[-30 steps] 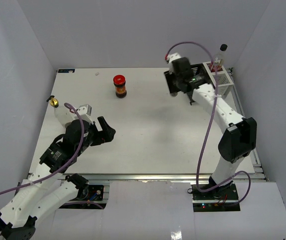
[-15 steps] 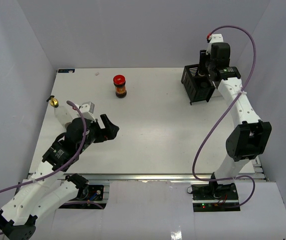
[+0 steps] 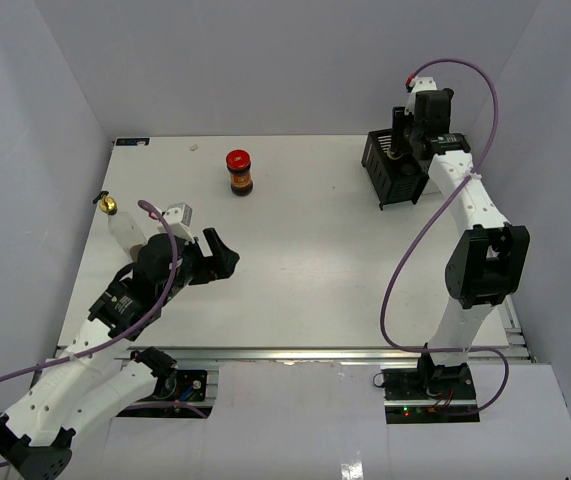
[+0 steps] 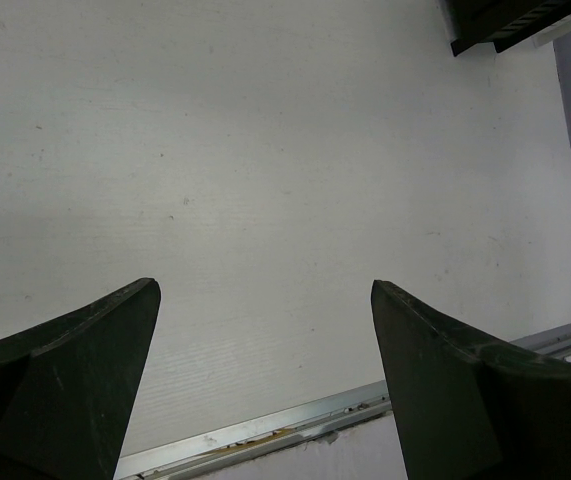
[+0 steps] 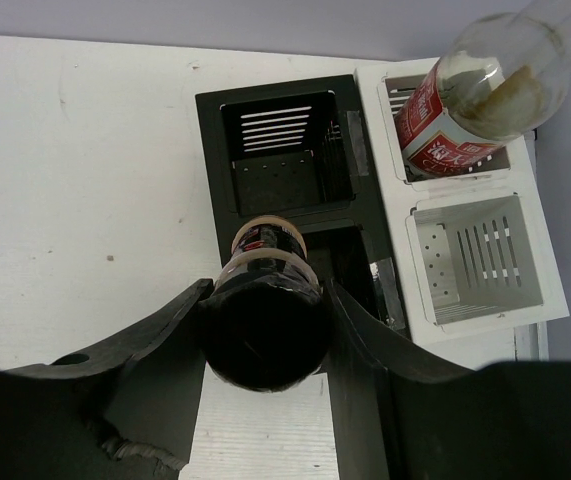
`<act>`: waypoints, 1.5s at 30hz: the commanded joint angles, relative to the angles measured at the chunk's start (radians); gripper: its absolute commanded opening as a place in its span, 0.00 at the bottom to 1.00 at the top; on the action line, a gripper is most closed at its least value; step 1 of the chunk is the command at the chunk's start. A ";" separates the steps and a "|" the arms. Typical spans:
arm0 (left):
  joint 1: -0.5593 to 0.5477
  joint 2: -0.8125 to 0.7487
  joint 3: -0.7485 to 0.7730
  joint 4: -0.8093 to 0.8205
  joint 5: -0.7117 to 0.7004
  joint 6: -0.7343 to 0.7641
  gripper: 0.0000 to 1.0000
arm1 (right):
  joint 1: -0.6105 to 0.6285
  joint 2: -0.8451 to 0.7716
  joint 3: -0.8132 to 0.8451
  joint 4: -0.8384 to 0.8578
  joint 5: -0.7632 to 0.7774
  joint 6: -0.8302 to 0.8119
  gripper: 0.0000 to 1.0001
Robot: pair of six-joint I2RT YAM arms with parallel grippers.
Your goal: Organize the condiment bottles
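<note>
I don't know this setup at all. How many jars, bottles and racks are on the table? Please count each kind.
Jars: 1, the red-lidded jar.
Bottles: 3, the gold-topped bottle, the red-labelled bottle standing in the white rack, and the black-capped bottle held in the right gripper.
Racks: 2, the black rack and the white rack.
Total: 6 in view.

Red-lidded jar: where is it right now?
Top view: the dark jar with red lid stands alone near the far edge of the table, left of centre, left of the black rack.
</note>
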 commanded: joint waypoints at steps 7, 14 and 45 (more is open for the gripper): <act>0.003 -0.003 -0.013 0.025 -0.015 0.009 0.98 | -0.007 0.025 0.045 0.008 0.008 0.007 0.08; 0.002 -0.006 -0.017 0.017 -0.027 0.008 0.98 | -0.016 0.036 0.017 0.022 -0.015 0.011 0.08; 0.002 0.029 0.003 0.018 -0.044 0.014 0.98 | -0.044 0.178 0.218 -0.222 -0.017 0.023 0.08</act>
